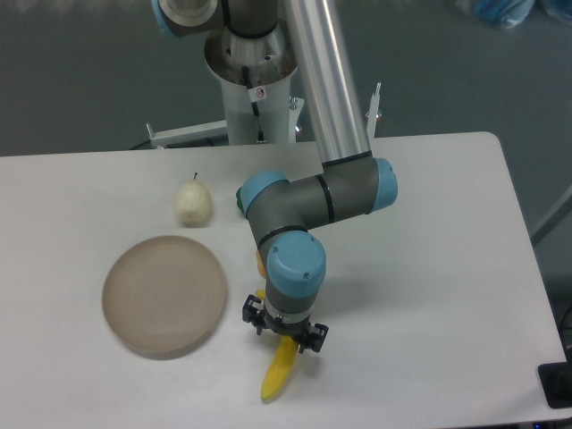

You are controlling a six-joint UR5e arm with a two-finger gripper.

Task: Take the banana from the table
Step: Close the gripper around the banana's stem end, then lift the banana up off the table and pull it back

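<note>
The yellow banana (pixel 280 373) lies on the white table (pixel 429 268) near the front edge, running roughly from top to bottom. My gripper (pixel 285 334) hangs straight over its middle and covers that part. One end of the banana pokes out below the gripper and a small yellow bit shows at its upper left. The black fingers show below the wrist; they are open over the banana, and it is not lifted.
A round tan plate (pixel 164 295) sits left of the gripper. A pale pear-like fruit (pixel 193 204) stands behind the plate. A sliver of orange fruit (pixel 260 264) and a bit of something green (pixel 239 202) show behind the arm's elbow.
</note>
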